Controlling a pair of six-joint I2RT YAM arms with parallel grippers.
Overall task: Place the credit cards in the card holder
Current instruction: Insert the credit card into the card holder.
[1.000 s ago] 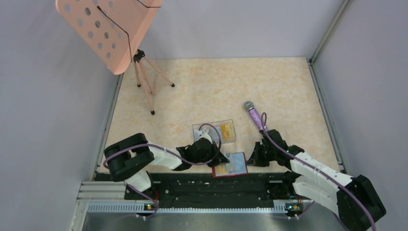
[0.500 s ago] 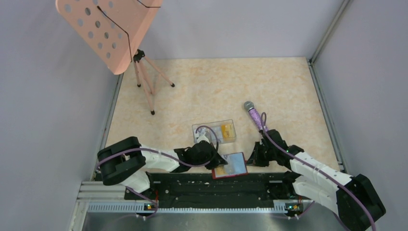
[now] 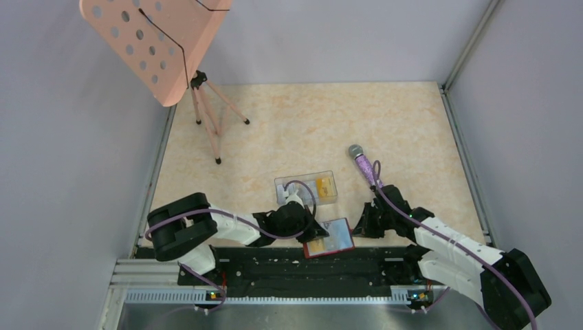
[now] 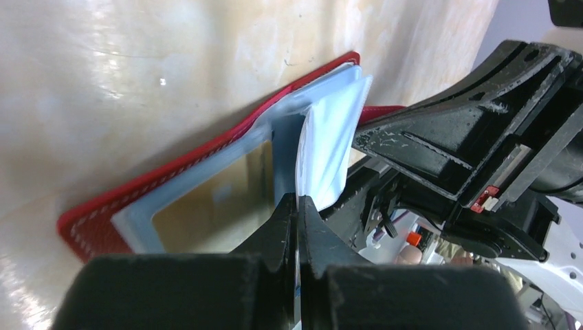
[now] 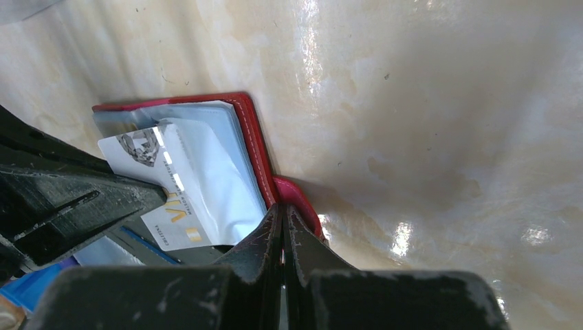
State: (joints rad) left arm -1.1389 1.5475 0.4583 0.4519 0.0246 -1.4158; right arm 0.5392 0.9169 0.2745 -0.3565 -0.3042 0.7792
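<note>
The red card holder (image 3: 338,242) lies open near the table's front edge, with pale blue pockets inside. My left gripper (image 3: 313,231) is shut on a pale blue-white credit card (image 4: 331,144), whose far edge rests in the holder's pocket (image 4: 206,175). The same card shows in the right wrist view (image 5: 180,185). My right gripper (image 3: 360,227) is shut on the holder's red tab (image 5: 297,198) at its right edge. A yellow-orange card (image 3: 316,243) shows in the holder's left pocket. Another yellow-orange card (image 3: 322,185) lies in a clear box (image 3: 289,185).
A purple microphone (image 3: 363,163) lies behind my right arm. A pink music stand (image 3: 158,41) on a tripod (image 3: 210,124) stands at the back left. Grey walls close in the table on three sides.
My left arm's elbow swung a little left and came back. The left gripper stays at the holder's left side with the card. The right arm has not moved.
</note>
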